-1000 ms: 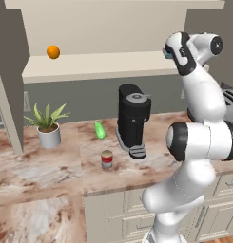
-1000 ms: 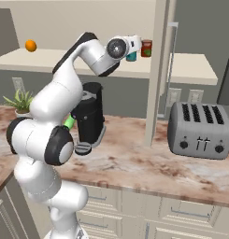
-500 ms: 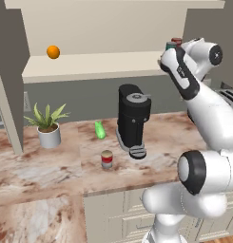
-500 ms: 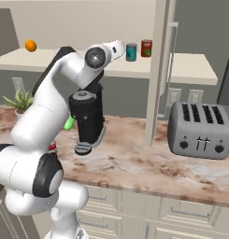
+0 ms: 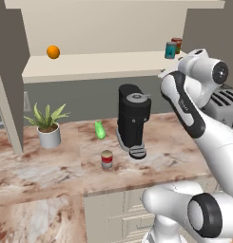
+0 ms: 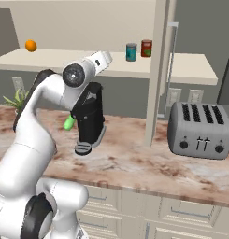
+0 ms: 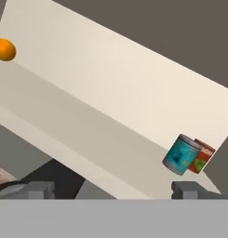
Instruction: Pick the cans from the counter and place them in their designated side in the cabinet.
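fingers (image 7: pixel 113 189) spread, cabinet (image 7: pixel 87 121), marbled counter (image 5: pixel 51 171)

a home kitchen, rendered: a brown-and-white marbled counter (image 5: pixel 51 171) over cream drawer fronts (image 6: pixel 181 214), a black coffee machine (image 5: pixel 133 119) and a grey 4-slot toaster (image 6: pixel 198 130) standing on it, a potted plant (image 5: pixel 46 124) near its left end, and an open cream cabinet (image 5: pixel 103 66) above.

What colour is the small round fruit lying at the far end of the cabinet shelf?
The small round fruit is plain orange; the hand view shows it best.
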Controlling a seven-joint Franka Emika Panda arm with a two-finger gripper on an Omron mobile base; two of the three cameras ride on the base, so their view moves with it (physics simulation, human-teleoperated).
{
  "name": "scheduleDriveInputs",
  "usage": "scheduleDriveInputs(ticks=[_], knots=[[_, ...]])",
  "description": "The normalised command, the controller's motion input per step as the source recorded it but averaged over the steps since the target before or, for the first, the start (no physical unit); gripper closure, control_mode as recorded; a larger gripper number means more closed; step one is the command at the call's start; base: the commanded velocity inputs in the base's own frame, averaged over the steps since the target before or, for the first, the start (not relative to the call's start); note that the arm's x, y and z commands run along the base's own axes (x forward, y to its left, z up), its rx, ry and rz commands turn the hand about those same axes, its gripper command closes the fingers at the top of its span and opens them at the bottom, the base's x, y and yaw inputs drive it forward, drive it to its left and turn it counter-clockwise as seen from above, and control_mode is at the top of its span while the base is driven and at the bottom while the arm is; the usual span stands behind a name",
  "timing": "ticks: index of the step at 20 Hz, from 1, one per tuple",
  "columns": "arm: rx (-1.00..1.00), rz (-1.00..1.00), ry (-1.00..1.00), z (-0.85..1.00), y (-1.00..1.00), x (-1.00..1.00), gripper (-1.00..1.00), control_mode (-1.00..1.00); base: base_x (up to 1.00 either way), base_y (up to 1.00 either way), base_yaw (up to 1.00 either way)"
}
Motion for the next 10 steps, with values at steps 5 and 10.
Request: scheduleDriveInputs(ticks=[5, 10], knots=[[-0.03, 0.05, 0.00, -0.42, 0.13, -0.45, -1.00, -1.00, 0.00, 0.00, 0.00], [0.02, 0.00, 0.11, -0.17, 0.19, -0.30, -1.00, -1.00, 0.00, 0.00, 0.00]])
